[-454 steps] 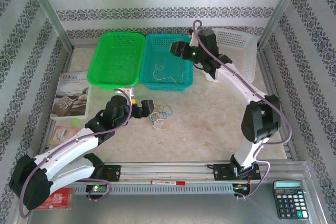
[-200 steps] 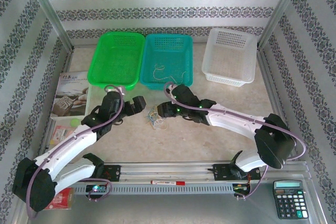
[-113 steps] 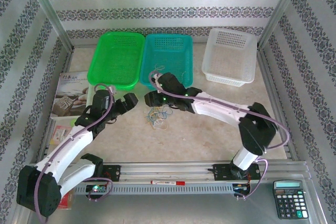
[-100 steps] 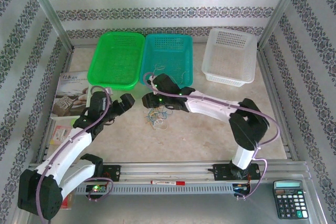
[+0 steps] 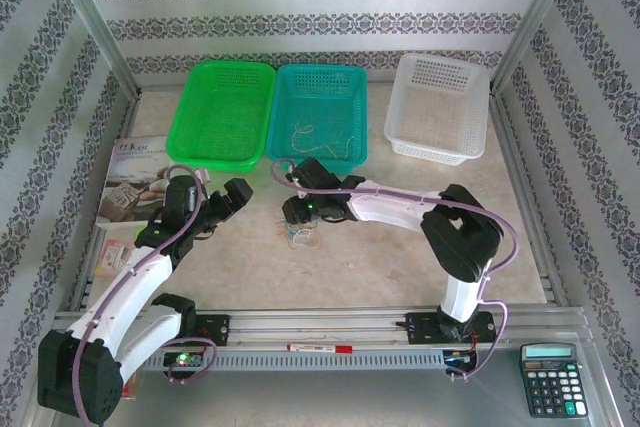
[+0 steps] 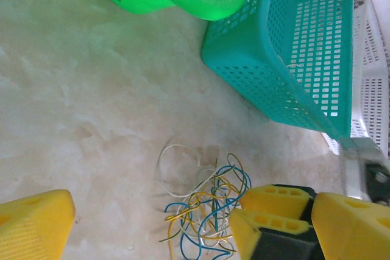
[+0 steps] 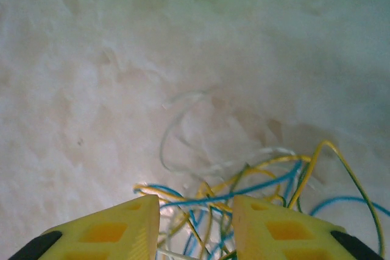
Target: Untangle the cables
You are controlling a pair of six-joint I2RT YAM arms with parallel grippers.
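The cables (image 5: 300, 236) lie tangled on the bench (image 5: 390, 267), just in front of the teal basket (image 5: 330, 159). The right end effector (image 7: 196, 208) stands narrow, with some wires between its fingers. The left end effector (image 5: 231, 199) is wide open, near the front left corner of that basket.

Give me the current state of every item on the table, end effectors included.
cables, tangled in one pile.
left end effector, open, holding nothing, left of the pile.
right end effector, jaws partly apart, straddling strands of the pile.
green basket, empty.
teal basket, holds a few loose wires.
white basket, empty.
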